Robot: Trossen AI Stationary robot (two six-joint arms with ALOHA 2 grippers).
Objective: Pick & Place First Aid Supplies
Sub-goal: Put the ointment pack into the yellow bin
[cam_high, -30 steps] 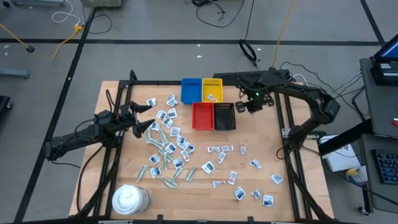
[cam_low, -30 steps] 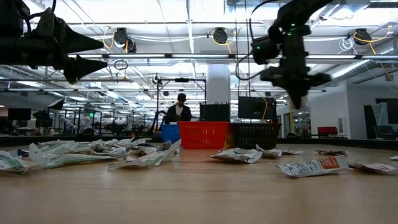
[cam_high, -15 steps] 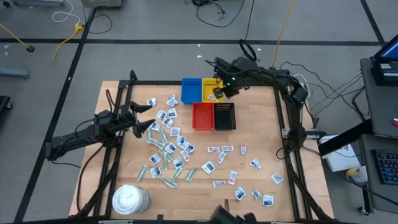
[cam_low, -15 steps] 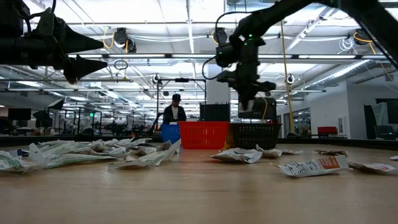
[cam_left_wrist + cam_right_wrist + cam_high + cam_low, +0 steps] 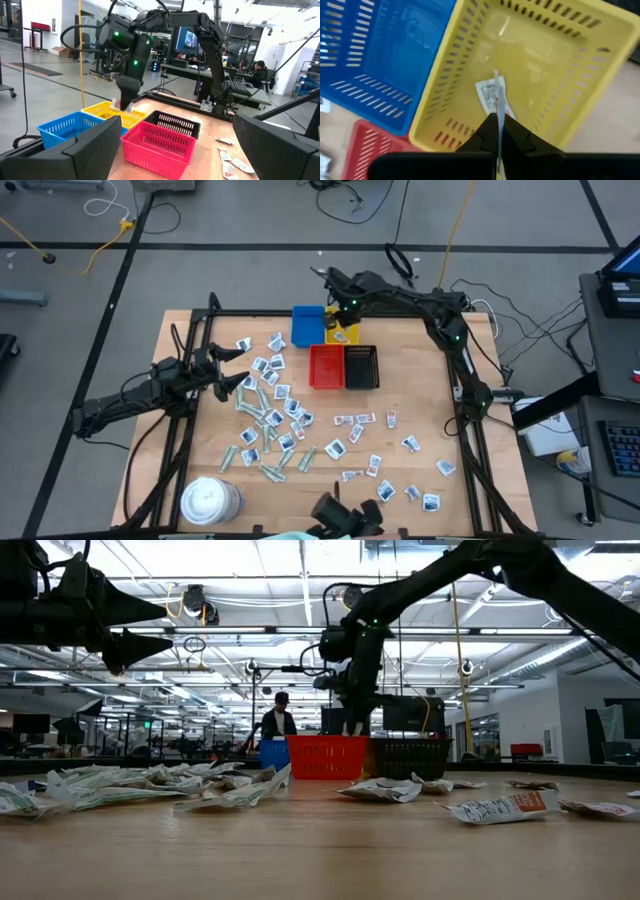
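On the wooden table (image 5: 410, 395), loose packets (image 5: 272, 418) are strewn toward the left edge and front right corner. A thin, limp packet (image 5: 496, 97) is pinched edgewise by the closed right gripper (image 5: 498, 122) above the yellow tray (image 5: 470, 65). The left gripper (image 5: 238, 368) is held wide open and empty near the left edge; such light, floppy packets are judged best gripped by an edge.

Wooden table (image 5: 410, 395) sat on a grey floor crossed by dark tape lines. Four small slotted trays stood in a block near the far edge: blue tray (image 5: 307, 325) beside yellow tray (image 5: 345, 335), red tray (image 5: 325, 366) beside black tray (image 5: 361, 367) just in front of them. Round white tub (image 5: 208, 500) stood at the near left corner. Cables (image 5: 345, 200) lay on the floor behind the table. In the low view a person (image 5: 277, 725) stood far back in the room under ceiling lights.
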